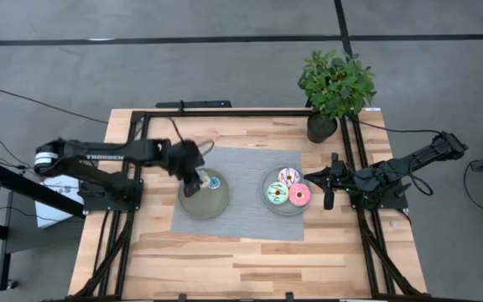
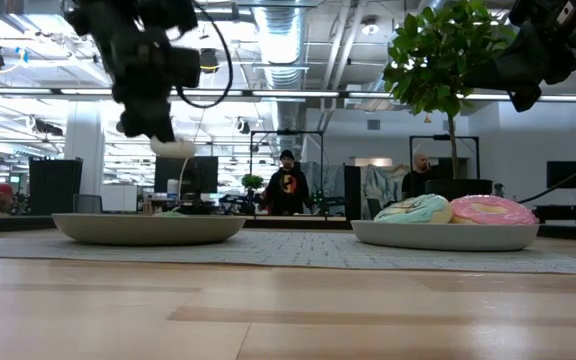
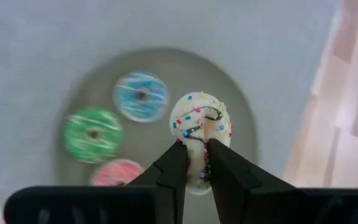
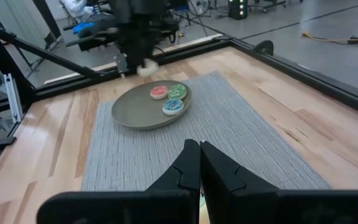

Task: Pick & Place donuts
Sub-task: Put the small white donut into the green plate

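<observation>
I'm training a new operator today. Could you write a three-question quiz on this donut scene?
1. True or false: the left gripper holds a cream sprinkled donut.
2. How many small donuts lie on the left plate under it?
3. The right gripper is: A) open, B) shut and empty, C) shut on a donut.

Key: 1 true; 2 three: blue donut, green donut, red donut; 3 B.
</observation>
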Tool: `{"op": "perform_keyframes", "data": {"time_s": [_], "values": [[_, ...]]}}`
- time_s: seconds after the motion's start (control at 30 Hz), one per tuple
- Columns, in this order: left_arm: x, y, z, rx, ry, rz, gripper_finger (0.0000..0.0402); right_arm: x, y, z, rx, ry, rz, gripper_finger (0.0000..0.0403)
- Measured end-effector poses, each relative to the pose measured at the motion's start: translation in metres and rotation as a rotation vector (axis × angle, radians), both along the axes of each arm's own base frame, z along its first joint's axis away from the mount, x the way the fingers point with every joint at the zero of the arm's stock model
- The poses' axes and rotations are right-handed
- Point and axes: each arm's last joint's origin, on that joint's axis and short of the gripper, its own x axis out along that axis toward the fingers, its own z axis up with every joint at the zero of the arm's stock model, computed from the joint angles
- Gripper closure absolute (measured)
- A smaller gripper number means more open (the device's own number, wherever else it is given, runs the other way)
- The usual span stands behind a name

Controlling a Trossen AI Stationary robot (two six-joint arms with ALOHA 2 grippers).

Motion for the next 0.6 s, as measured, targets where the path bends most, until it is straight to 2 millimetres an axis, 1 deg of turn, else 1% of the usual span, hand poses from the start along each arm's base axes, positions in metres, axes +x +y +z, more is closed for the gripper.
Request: {"op": "perform_keyframes", "data": {"time_s": [0.17,0.3,0.43,0.6], "values": [[0.004,-0.042,-0.003,0.057,0.026,-0.012,0.0349,0.000,0.000,0.000,0.006,-0.001,-0.002,0.0402],[0.006,-0.066,-0.011,0.158,0.054,0.003,0.0349,0.000,0.000,0.000,0.007,-0.001,-0.001,0.0402],[0.011,-0.080,-0.027,0.250,0.106,0.026,0.0349,0.000,0.000,0.000,0.007,-0.002,-0.001,0.0402],[0.021,-0.087,-0.053,0.280,0.203,0.024,0.0349,0.000,0.000,0.000,0.009,-0.004,0.000,0.0402]]}}
